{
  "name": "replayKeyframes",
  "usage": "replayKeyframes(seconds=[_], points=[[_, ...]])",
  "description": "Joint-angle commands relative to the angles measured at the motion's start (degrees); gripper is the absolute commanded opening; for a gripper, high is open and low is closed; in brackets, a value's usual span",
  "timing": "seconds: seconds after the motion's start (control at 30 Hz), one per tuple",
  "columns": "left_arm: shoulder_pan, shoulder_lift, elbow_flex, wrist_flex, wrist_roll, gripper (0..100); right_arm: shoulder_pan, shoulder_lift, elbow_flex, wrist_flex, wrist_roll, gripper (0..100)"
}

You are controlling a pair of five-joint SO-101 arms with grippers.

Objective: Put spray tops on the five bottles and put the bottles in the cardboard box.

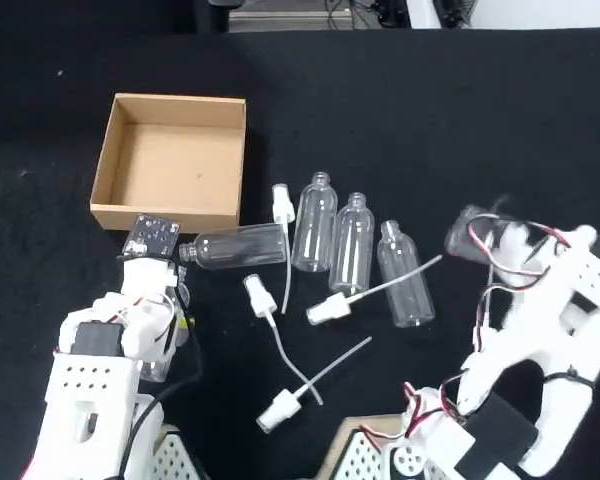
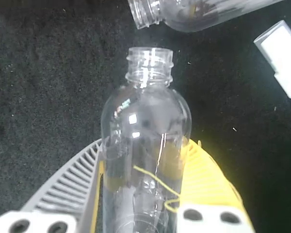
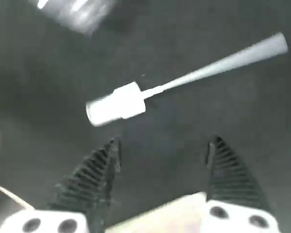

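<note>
We count five bottles, all of them uncapped and outside the one box (image 1: pixel 170 160), which stands open at the far left of the table (image 1: pixel 480 110). Four bottles lie flat. A side bottle (image 1: pixel 242 247) rests just in front of the box, its mouth towards the left arm. To its right is a row of three (image 1: pixel 352 243), close together, with their necks pointing away from the arms.

The fifth bottle (image 2: pixel 150 97) sits in the left gripper (image 2: pixel 145 145). The grey and yellow fingers press on its body from either side, and its open neck points past the fingertips towards the side bottle's mouth.

We count four tops in the high view, each with a long tube:
- A far top (image 1: pixel 282 205) lies between the side bottle and the row.
- A middle top (image 1: pixel 258 295) lies in front of the side bottle.
- A right top (image 1: pixel 330 308) lies in front of the row, its tube crossing the rightmost bottle.
- A near top (image 1: pixel 280 408) lies closest to the arms, its tube crossing the middle top's tube.

The right gripper (image 3: pixel 165 143) is spread wide and holds nothing. It hangs to the right of the row, and in its wrist view one top lies just beyond its fingertips.
</note>
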State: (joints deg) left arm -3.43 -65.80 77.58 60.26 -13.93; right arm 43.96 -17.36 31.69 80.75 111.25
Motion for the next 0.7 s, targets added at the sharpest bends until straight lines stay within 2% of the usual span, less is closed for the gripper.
replayKeyframes(seconds=[0.0, 0.27, 0.4, 0.67], points=[[-0.66, -0.97, -0.57, 0.18, 0.26, 4, 2.55, -0.57, 1.27, -1.49, 28.57, 25.4], [-0.57, -0.97, -0.66, 0.09, 0.26, 4, 0.7, -0.92, 4.7, -1.93, 30.15, 26.0], [-0.75, -0.97, -0.57, 0.09, 0.26, 4, 1.05, -1.01, 7.52, -2.99, 30.15, 32.8], [-0.75, -0.97, -0.57, 0.09, 0.26, 4, 1.49, -1.01, 18.59, -18.9, 30.24, 32.4]])
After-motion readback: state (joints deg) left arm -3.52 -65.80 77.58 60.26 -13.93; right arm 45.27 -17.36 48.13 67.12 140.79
